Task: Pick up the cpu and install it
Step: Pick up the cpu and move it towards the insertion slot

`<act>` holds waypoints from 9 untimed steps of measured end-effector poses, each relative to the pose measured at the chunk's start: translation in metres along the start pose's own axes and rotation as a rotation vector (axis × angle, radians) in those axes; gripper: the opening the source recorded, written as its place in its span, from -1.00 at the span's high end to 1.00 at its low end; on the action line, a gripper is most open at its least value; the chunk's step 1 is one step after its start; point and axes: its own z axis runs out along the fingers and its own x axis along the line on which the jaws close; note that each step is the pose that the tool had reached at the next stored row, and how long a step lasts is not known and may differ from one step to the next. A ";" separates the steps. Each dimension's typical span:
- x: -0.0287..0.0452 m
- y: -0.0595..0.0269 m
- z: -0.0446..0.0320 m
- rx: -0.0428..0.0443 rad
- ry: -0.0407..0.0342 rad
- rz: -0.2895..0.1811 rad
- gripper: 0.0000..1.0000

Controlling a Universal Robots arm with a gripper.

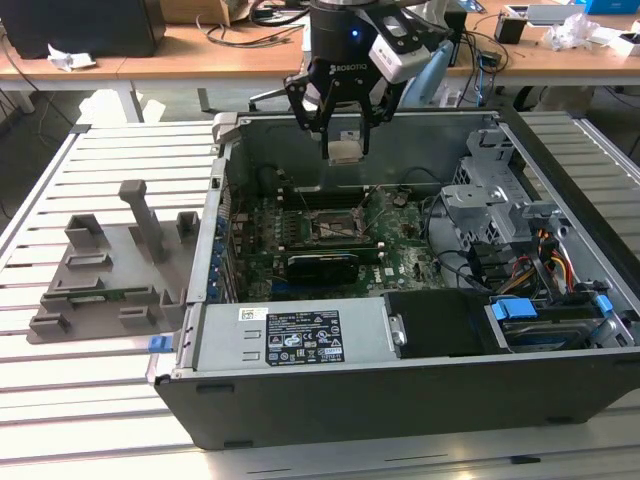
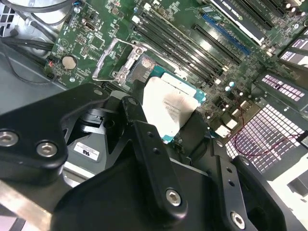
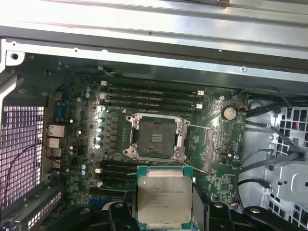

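My gripper (image 1: pixel 345 150) hangs above the open computer case (image 1: pixel 300 400), shut on the cpu (image 1: pixel 345 151), a flat silvery square chip with a pale green rim. The cpu (image 3: pixel 163 198) sits flat between the black fingers (image 3: pixel 201 202) in the first wrist view, and the cpu (image 2: pixel 169 109) is held the same way in the second wrist view. Below it on the green motherboard (image 3: pixel 72 96) lies the open socket (image 3: pixel 155 137), its metal frame lifted and its contact field bare. The chip hovers well above the socket (image 1: pixel 328 226), apart from it.
Memory slots (image 3: pixel 151 96) run beside the socket. A black card (image 1: pixel 322 268) lies across the board, with a power supply (image 1: pixel 290 335) along the front wall and drive cages and cables (image 1: pixel 500 210) on the exterior view's right. A grey fixture (image 1: pixel 110 265) lies outside the case.
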 end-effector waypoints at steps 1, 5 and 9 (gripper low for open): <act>0.0000 0.0005 0.0015 0.0001 0.0000 0.000 -0.09; 0.0001 0.0019 0.0089 0.0003 0.0000 0.000 -0.09; 0.0002 0.0035 0.0158 0.0002 0.0000 0.000 -0.09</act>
